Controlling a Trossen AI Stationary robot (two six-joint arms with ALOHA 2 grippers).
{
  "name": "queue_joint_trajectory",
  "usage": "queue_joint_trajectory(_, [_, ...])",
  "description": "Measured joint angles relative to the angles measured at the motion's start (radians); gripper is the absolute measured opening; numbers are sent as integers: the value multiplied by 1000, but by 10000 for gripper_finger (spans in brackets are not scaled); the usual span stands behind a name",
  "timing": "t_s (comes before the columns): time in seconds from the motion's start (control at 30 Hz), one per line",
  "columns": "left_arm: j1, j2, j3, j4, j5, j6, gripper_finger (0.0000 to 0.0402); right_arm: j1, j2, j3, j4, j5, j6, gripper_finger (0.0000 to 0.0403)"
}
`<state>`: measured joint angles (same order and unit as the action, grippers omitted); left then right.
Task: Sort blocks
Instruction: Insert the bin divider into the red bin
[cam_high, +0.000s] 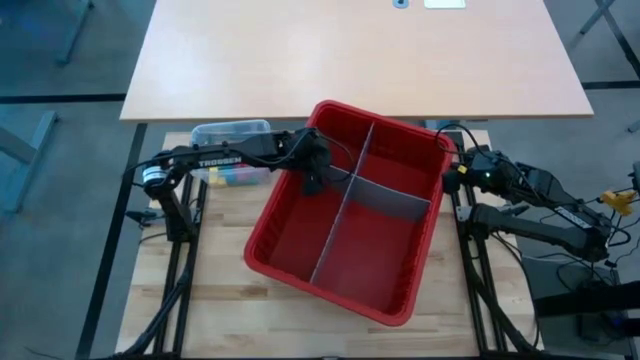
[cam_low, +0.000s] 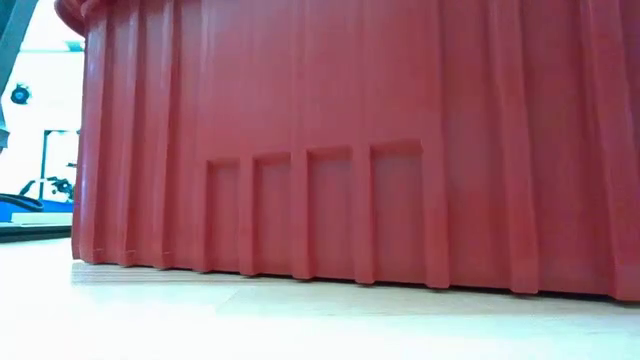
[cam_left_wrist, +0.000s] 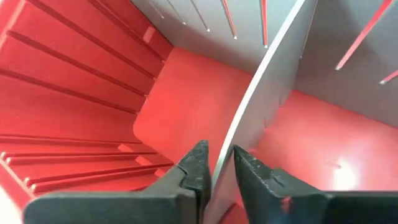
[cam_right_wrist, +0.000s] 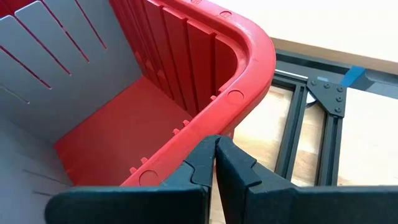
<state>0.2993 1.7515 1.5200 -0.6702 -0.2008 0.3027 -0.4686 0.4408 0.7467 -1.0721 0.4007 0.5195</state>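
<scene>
Left gripper (cam_left_wrist: 216, 167): jaws astride the grey divider (cam_left_wrist: 261, 93), slightly apart.
Right gripper (cam_right_wrist: 216, 155): jaws together, bin's (cam_high: 270, 215) three-o'clock rim.

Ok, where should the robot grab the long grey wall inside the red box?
By its thin top edge, coming straight down from above. The long grey divider stands upright inside the red bin, whose walls block its ends, so only the top edge is free. The left gripper hangs over the shorter cross divider.

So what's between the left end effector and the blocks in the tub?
In the high view, the red bin's wall separates the left end effector from the blocks.
</scene>
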Motion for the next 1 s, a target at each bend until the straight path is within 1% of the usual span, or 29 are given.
queue_joint_trajectory(0.1, [-1,-34,0,-37,2,-30,79,1,0,0,1,-8,-9,0])
queue_joint_trajectory(0.3, [-3,-104,0,-34,19,-36,111,1,0,0,1,0,-23,0])
queue_joint_trajectory(0.47, [-4,-169,0,12,27,-61,127,0,0,0,6,9,-25,0])
queue_joint_trajectory(0.67, [28,-229,0,39,24,-171,136,0,0,0,9,19,-25,0])
queue_joint_trajectory(0.87, [72,-236,-2,-110,26,-289,135,0,0,0,9,24,-26,0])
queue_joint_trajectory(1.0, [81,-242,-2,-181,35,-302,143,0,0,0,9,26,-26,0])
